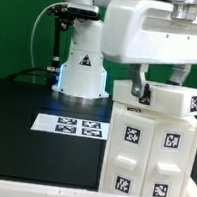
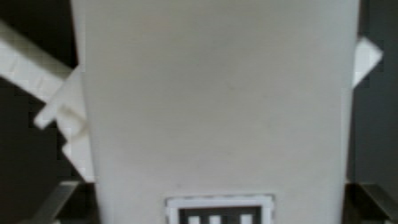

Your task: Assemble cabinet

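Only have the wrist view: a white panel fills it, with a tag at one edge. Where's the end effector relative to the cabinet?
Observer: Right over the cabinet, which stands upright at the exterior view's right. The end effector reaches down at its top piece.
Operator: Anything else nearby?
Observer: A marker board lies flat to the exterior view's left of the cabinet.
Operator: Is it gripping?
Observer: Yes, the top piece. One dark finger shows beside the top piece. The other shows at its far side.
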Tool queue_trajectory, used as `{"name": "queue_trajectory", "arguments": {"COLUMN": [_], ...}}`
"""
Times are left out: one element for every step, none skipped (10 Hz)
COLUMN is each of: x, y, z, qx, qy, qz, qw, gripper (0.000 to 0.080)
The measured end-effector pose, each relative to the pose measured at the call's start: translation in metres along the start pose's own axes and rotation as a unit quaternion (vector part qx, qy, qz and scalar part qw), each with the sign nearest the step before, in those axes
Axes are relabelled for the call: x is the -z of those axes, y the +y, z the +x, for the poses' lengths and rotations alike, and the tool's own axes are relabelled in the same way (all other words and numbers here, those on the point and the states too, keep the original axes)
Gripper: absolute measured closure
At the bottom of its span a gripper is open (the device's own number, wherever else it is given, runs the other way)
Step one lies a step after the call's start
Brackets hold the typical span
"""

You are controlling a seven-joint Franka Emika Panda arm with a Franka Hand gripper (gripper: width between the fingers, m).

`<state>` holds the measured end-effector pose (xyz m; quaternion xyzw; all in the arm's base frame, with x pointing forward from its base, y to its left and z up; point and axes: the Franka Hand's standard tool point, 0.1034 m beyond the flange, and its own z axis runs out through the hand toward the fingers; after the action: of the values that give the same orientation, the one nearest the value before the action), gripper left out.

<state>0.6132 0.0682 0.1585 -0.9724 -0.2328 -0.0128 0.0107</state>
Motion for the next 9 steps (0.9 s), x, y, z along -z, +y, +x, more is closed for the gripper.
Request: {"name": "queue_trajectory", "arguments": {"x": [-0.0009,-0.0011,-0.0012,-0.0015,-0.0013,-0.0015,-0.0016,-0.0021,-0.0025], "y": [-0.0015,-0.0034,-0.003,-0.0025,-0.0036,-0.0034,-0.0035,-0.0037,-0.0039], "z": [0.0014,0.0043,0.0061,0.0077,0.0083,0.0082,0.0082,0.0083,0.0096], "qx": [-0.092,-0.196,-0.27,-0.315,-0.348,-0.375,-0.408,-0.455,-0.526], "qy": [0.01,0.02,0.024,0.025,0.024,0.023,0.022,0.02,0.022], "qz": [-0.002,0.003,0.02,0.032,0.033,0.035,0.037,0.038,0.039], "qw": [0.996,0.98,0.962,0.948,0.937,0.926,0.912,0.89,0.849], "gripper": [0.0245,0.0245,0.0245,0.0245,0.0245,0.0245,0.0244,0.0244,0.0244]}}
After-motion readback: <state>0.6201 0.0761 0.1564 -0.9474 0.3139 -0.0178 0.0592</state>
